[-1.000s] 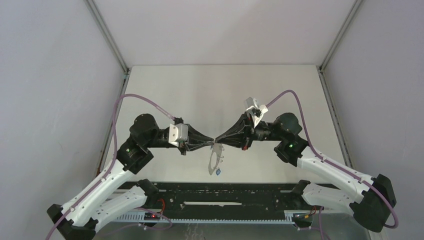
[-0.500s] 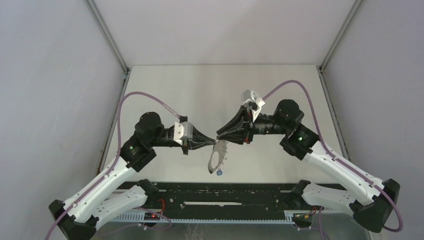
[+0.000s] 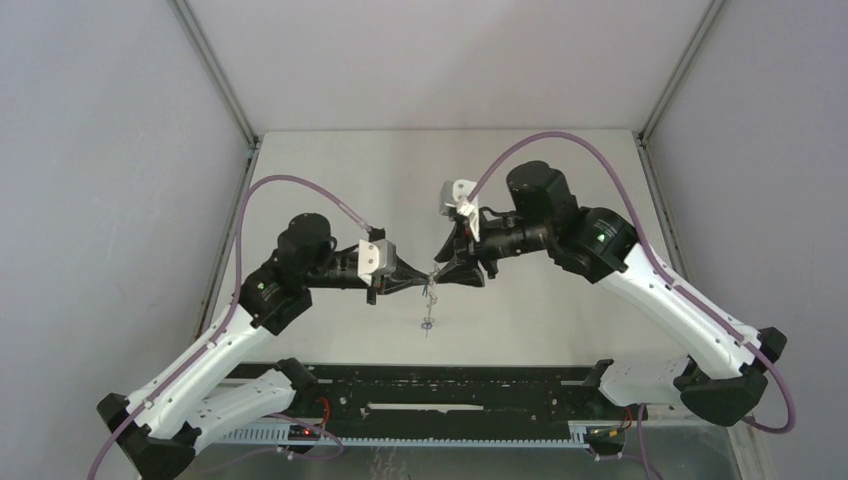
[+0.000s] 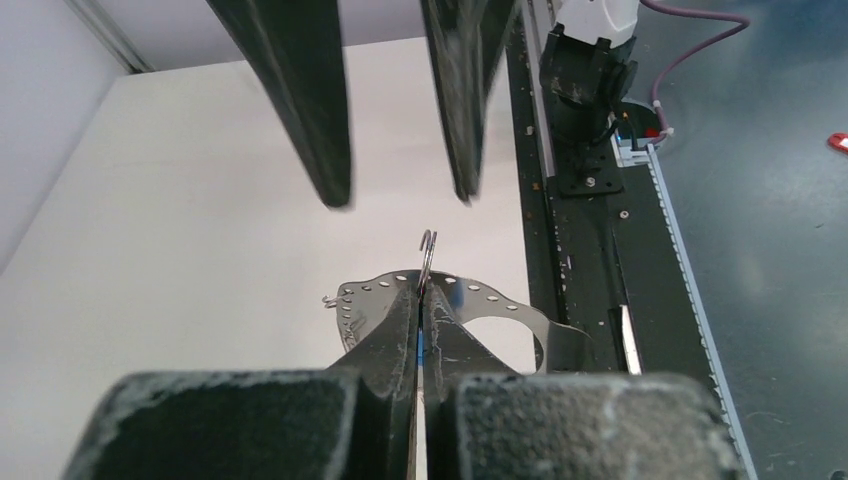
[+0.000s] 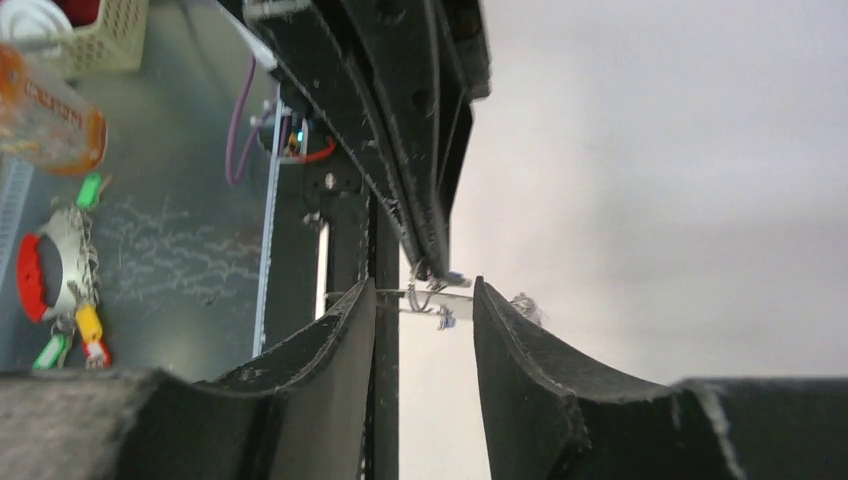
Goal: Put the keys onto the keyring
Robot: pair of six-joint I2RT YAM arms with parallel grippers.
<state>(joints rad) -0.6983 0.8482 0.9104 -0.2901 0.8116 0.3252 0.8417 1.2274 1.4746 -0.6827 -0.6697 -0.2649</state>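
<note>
Top external shows the left gripper (image 3: pixel 424 284) with its fingers clamped together on the keyring (image 3: pixel 428 303). The ring hangs edge-on above the worktop (image 3: pixel 330 170), midway between the side edges. The right gripper (image 3: pixel 441 272) waits just beside it, fingers apart and empty. A blue speck at the hoop's bottom is probably one of the keys (image 3: pixel 428 325). Threading seems to be the step in hand, and next the right fingers must pinch a wire loop (image 4: pixel 428 245) precisely. Off the worktop, a basket (image 5: pixel 80 45) holds something white and something red.

Bright, even, diffuse light; faint shadows; left end effector (image 4: pixel 421 305) blurs near lens.
</note>
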